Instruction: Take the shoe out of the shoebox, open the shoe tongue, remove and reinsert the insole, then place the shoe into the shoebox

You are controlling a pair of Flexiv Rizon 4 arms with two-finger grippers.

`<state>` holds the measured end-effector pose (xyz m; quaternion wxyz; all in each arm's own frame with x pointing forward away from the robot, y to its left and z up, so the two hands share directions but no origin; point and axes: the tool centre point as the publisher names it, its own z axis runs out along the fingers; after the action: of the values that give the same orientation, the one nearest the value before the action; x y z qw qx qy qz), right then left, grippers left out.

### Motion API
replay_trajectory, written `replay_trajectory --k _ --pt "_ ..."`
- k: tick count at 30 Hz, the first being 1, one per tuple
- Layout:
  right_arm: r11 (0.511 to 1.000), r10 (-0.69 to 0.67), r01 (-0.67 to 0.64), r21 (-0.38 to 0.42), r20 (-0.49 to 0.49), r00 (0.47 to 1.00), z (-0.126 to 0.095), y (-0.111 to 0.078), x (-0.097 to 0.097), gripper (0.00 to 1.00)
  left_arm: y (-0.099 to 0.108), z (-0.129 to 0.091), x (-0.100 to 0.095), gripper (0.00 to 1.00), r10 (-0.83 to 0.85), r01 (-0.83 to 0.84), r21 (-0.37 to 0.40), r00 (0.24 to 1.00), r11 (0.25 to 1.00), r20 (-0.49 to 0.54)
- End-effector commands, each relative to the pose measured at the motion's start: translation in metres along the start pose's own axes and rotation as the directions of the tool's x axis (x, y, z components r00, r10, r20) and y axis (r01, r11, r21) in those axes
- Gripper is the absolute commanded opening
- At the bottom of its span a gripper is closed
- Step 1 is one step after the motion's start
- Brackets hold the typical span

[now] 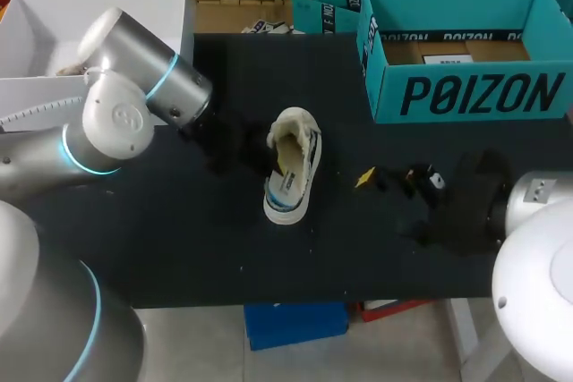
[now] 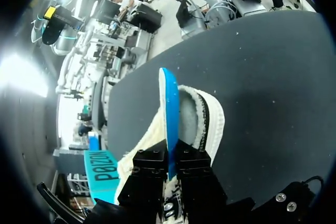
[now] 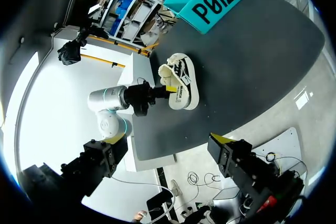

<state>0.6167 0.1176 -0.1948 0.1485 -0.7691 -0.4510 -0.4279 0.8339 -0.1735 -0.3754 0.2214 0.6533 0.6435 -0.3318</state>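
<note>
The shoe (image 1: 291, 167) is seen lying on the dark surface (image 1: 179, 248), well apart from the open teal shoebox (image 1: 483, 96) at the far right corner. The blue insole (image 2: 169, 114) is held edge-on in the closed jaws of the left gripper (image 2: 170, 169), with its far end set in the shoe's opening. The jaws of the right gripper (image 3: 167, 142) are spread wide and nothing is held in them, clear of the shoe.
</note>
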Motion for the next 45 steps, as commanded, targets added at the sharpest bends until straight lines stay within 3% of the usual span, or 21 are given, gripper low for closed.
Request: replay_trajectory --k 1,3,4,5,7,8,9,16,21,30,32,34,45 --pt "1.0 0.013 -0.013 0.001 -0.028 1.0 0.0 -0.004 -0.007 1.0 0.006 0.003 -0.001 0.0 -0.007 0.007 -0.015 1.0 1.0 -0.002" --pt "1.0 0.013 -0.013 0.001 -0.028 1.0 0.0 -0.004 -0.007 1.0 0.007 0.003 -0.001 0.0 -0.011 0.011 -0.015 1.0 1.0 -0.002" --pt "1.0 0.013 -0.013 0.001 -0.028 1.0 0.0 -0.004 -0.007 1.0 0.005 0.002 -0.003 0.22 -0.012 0.012 -0.015 1.0 1.0 -0.001" --pt "1.0 0.013 -0.013 0.001 -0.028 1.0 0.0 -0.004 -0.007 1.0 0.003 0.0 -0.004 0.36 -0.013 0.013 -0.013 1.0 1.0 0.004" --pt "1.0 0.013 -0.013 0.001 -0.028 1.0 0.0 -0.004 -0.007 1.0 -0.004 -0.003 -0.006 0.54 -0.013 0.013 0.004 1.0 1.0 0.017" --pt "1.0 0.013 -0.013 0.001 -0.028 1.0 0.0 -0.004 -0.007 1.0 -0.008 -0.006 -0.007 0.76 -0.01 0.01 0.01 1.0 1.0 0.021" --pt "1.0 0.013 -0.013 0.001 -0.028 1.0 0.0 -0.004 -0.007 1.0 -0.012 -0.008 -0.008 0.82 -0.005 0.004 0.016 1.0 1.0 0.023" --pt "1.0 0.013 -0.013 0.001 -0.028 1.0 0.0 -0.004 -0.007 1.0 -0.04 -0.021 -0.008 0.67 0.011 -0.014 0.064 0.999 0.998 0.047" --pt "1.0 0.013 -0.013 0.001 -0.028 1.0 0.0 -0.004 -0.007 1.0 -0.048 -0.022 -0.006 0.5 0.015 -0.018 0.082 0.999 0.996 0.044" --pt "1.0 0.013 -0.013 0.001 -0.028 1.0 0.0 -0.004 -0.007 1.0 -0.053 -0.014 -0.004 0.36 0.019 -0.021 0.121 1.0 0.992 0.022" --pt "1.0 0.013 -0.013 0.001 -0.028 1.0 0.0 -0.004 -0.007 1.0 -0.052 -0.013 -0.003 0.24 0.021 -0.023 0.124 1.0 0.992 0.013" --pt "1.0 0.013 -0.013 0.001 -0.028 1.0 0.0 -0.004 -0.007 1.0 -0.051 -0.012 -0.003 0.0 0.021 -0.022 0.126 1.0 0.992 0.009" --pt "1.0 0.013 -0.013 0.001 -0.028 1.0 0.0 -0.004 -0.007 1.0 -0.042 -0.011 -0.002 0.0 0.025 -0.024 0.112 1.0 0.993 -0.008"
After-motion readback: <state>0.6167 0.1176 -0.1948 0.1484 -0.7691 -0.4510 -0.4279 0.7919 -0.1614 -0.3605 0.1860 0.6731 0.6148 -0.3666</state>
